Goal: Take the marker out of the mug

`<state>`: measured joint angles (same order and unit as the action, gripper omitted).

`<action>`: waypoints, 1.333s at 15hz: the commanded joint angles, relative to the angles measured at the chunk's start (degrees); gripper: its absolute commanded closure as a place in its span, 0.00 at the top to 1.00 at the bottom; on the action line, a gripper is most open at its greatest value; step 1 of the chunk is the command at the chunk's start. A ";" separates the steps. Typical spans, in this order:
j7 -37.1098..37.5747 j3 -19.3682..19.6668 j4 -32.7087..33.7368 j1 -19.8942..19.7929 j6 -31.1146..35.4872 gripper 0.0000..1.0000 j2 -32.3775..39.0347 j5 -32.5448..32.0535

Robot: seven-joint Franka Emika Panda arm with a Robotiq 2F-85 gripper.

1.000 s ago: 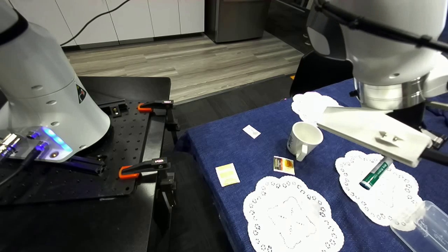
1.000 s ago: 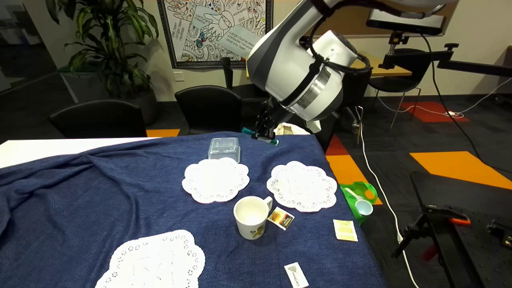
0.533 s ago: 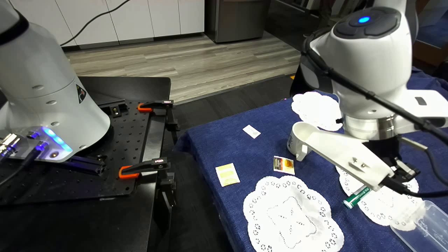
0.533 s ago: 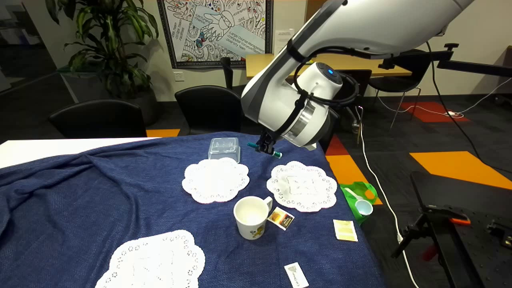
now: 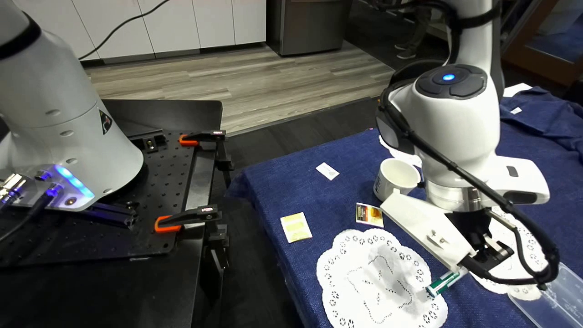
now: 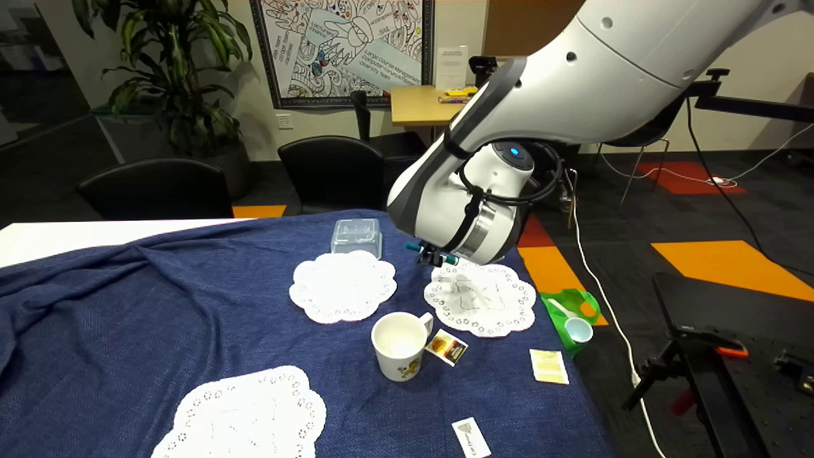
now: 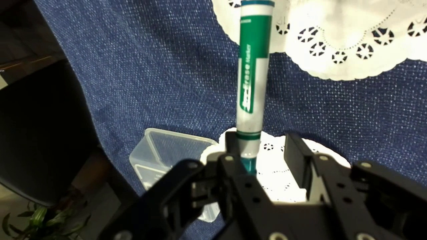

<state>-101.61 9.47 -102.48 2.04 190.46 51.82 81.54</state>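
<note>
The marker [image 7: 253,76] is green and white with a teal end and is outside the mug. In the wrist view its teal end lies against my left finger, with a clear gap to the right finger. My gripper [image 7: 263,144] has its fingers apart. In both exterior views the marker [image 5: 447,281] is at the gripper [image 6: 432,257], by the edge of a lace doily. The fingertips are partly hidden behind the camera mount in an exterior view. The white mug [image 6: 400,346] stands upright; it also shows behind the mount [image 5: 395,177] and looks empty inside.
Several white lace doilies [image 6: 480,299] lie on the blue cloth [image 6: 356,407]. A clear plastic container [image 6: 356,234] stands near the far edge, beside a doily. A tea packet [image 6: 447,346] lies by the mug handle. A yellow packet [image 6: 549,366] and a small white packet [image 6: 471,437] lie nearby.
My gripper has moved down and across toward a lace doily, and the marker has moved along with it. The mug, the doilies and the packets have stayed in place.
</note>
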 commanded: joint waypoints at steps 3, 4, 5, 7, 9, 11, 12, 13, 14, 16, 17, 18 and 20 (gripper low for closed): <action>1.89 3.41 0.53 4.68 1.43 0.89 -1.45 -0.32; 1.40 3.58 0.41 5.32 2.18 0.96 -2.46 -0.14; 1.16 3.89 0.17 6.07 2.79 1.00 -3.35 0.05; 11.78 2.74 -3.76 5.79 5.57 1.00 -6.70 -12.30; 8.14 3.94 -3.83 7.90 6.86 1.00 -8.84 -7.39; 7.77 3.82 -5.68 8.74 8.25 1.00 -11.76 -6.92; 7.63 3.20 -6.63 8.76 8.67 1.00 -13.49 -7.39; 7.67 2.95 -7.68 9.11 9.36 1.00 -15.02 -7.61; 8.39 5.69 -8.11 11.61 7.50 1.00 -16.21 -7.81; 8.70 6.56 -9.08 13.20 7.53 1.00 -18.73 -9.25; 8.69 6.85 -9.41 13.94 7.52 1.00 -19.76 -10.01; 8.59 5.67 -5.86 11.90 7.52 1.00 -15.65 -8.89; 8.59 5.69 -6.10 12.27 7.39 1.00 -16.53 -8.92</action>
<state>-93.02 15.16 -108.58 14.31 197.85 35.30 72.62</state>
